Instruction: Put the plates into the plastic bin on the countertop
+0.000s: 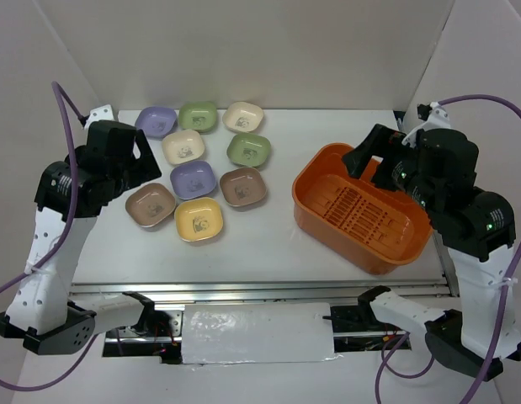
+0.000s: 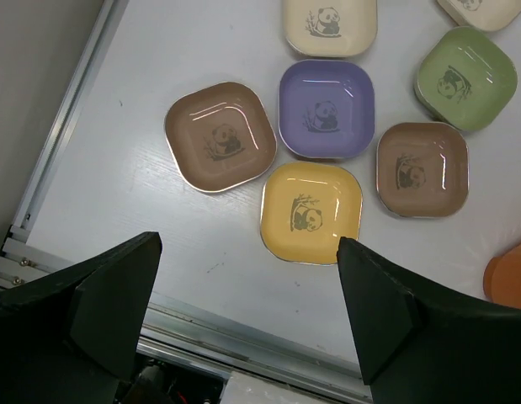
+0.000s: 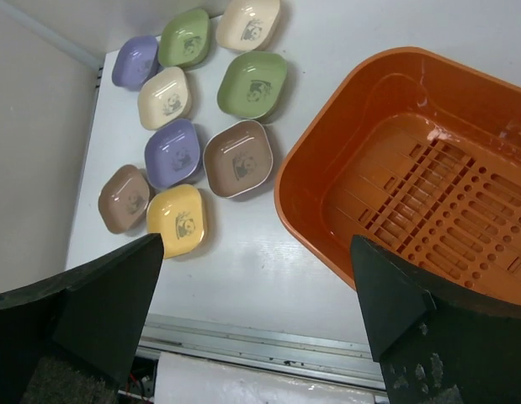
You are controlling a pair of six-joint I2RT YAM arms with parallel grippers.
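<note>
Nine pastel plates (image 1: 193, 179) sit clustered on the white tabletop (image 1: 268, 236), left of the orange plastic bin (image 1: 361, 210). The left hand (image 2: 247, 246) hovers released above the cluster, with the yellow plate (image 2: 311, 212) just ahead of its spread fingers. The right hand (image 3: 256, 242), also released, hangs above the bin's rim.

White arms (image 1: 45, 252), black joints (image 1: 79, 185), purple cables (image 1: 487, 98), black fingers (image 2: 117, 295)
</note>
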